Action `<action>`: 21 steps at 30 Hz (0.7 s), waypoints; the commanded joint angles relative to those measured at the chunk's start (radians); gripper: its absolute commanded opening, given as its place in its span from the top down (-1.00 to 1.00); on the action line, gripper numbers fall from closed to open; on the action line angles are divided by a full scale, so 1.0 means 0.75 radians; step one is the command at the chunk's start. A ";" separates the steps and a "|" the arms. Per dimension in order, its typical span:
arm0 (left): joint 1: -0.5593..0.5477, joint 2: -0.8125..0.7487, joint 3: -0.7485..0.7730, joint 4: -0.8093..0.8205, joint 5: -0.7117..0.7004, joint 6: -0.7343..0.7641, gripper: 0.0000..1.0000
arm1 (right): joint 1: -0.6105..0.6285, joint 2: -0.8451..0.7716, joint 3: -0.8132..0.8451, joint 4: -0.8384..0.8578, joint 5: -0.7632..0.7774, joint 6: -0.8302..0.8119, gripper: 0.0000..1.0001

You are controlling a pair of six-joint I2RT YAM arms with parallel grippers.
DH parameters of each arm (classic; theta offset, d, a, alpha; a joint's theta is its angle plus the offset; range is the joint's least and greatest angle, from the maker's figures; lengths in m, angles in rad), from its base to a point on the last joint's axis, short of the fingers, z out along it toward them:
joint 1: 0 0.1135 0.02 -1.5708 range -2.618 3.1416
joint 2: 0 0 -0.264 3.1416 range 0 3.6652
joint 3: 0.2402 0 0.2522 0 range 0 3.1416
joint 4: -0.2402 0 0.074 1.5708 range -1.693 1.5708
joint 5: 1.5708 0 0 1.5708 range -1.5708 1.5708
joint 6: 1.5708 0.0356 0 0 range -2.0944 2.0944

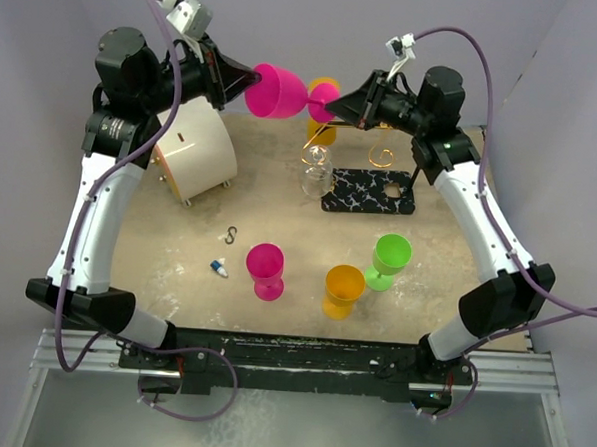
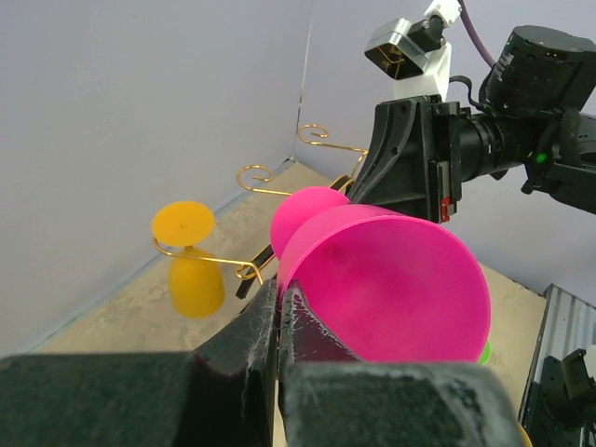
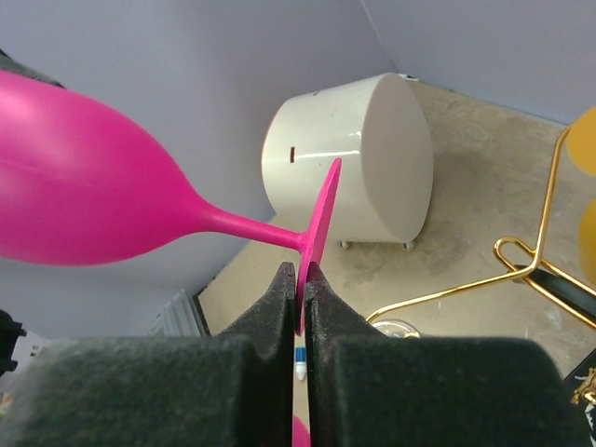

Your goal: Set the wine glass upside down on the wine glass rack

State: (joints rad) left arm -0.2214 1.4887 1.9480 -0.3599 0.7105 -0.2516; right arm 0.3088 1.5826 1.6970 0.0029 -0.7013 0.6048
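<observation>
The right end effector point(image 3: 300, 272) pinches the wine glass point(image 3: 84, 186) foot and the left end effector point(image 2: 279, 291) pinches its rim, so the left should probably release slowly, backing straight off.

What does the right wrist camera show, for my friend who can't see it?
Two black padded fingers pinch the flat foot of a pink wine glass held sideways, bowl to the left. Behind are a white cylinder and, at the right, the gold wire rack.

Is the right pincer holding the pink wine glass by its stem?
No, the right pincer pinches the round foot's edge on the pink wine glass.
</observation>
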 commanded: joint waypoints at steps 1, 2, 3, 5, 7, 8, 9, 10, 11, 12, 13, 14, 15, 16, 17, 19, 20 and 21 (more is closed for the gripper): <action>-0.005 -0.078 -0.028 0.066 0.013 0.035 0.99 | 0.006 -0.091 0.004 -0.021 0.099 -0.029 1.00; -0.005 -0.089 -0.043 0.072 0.029 0.041 0.88 | 0.003 -0.100 0.007 -0.033 0.113 -0.043 1.00; -0.004 -0.099 -0.062 0.084 0.050 0.043 0.72 | -0.002 -0.106 0.009 -0.042 0.122 -0.057 1.00; -0.003 -0.126 -0.104 0.103 0.084 0.022 0.46 | -0.025 -0.127 0.012 -0.057 0.148 -0.069 1.00; 0.001 -0.158 -0.145 0.117 0.105 0.009 0.22 | -0.061 -0.147 0.012 -0.064 0.157 -0.070 1.00; 0.003 -0.166 -0.163 0.118 0.104 0.008 0.13 | -0.083 -0.159 0.010 -0.065 0.159 -0.074 1.00; 0.009 -0.179 -0.176 0.117 0.104 0.008 0.04 | -0.106 -0.171 0.008 -0.068 0.165 -0.083 1.00; 0.017 -0.193 -0.190 0.115 0.099 0.008 -0.04 | -0.129 -0.184 0.006 -0.072 0.178 -0.098 1.00; 0.025 -0.207 -0.199 0.108 0.087 0.011 -0.16 | -0.149 -0.199 0.006 -0.080 0.195 -0.122 1.00; 0.031 -0.221 -0.208 0.097 0.069 0.019 -0.27 | -0.166 -0.212 0.008 -0.093 0.220 -0.153 1.00; 0.038 -0.237 -0.214 0.082 0.045 0.031 -0.37 | -0.177 -0.227 0.012 -0.108 0.252 -0.192 1.00; 0.044 -0.258 -0.218 0.065 0.015 0.048 -0.50 | -0.183 -0.242 0.018 -0.131 0.293 -0.240 1.00; 0.050 -0.276 -0.220 0.048 -0.015 0.064 -0.61 | -0.185 -0.261 0.027 -0.157 0.346 -0.295 1.00; 0.056 -0.294 -0.222 0.025 -0.047 0.084 -0.70 | -0.185 -0.280 0.034 -0.183 0.415 -0.354 1.00; 0.066 -0.311 -0.219 0.001 -0.082 0.101 -0.82 | -0.185 -0.298 0.045 -0.202 0.480 -0.437 1.00; 0.101 -0.345 -0.218 -0.053 -0.173 0.118 -1.00 | -0.185 -0.335 0.051 -0.232 0.601 -0.546 1.00; 0.121 -0.357 -0.216 -0.077 -0.218 0.123 -0.99 | -0.185 -0.344 0.059 -0.250 0.635 -0.608 1.00; 0.141 -0.372 -0.216 -0.101 -0.262 0.128 -0.98 | -0.185 -0.354 0.062 -0.260 0.681 -0.652 1.00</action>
State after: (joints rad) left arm -0.1665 1.2724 1.7798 -0.3866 0.6624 -0.1986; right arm 0.1658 1.3720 1.6951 -0.1650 -0.3752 0.3218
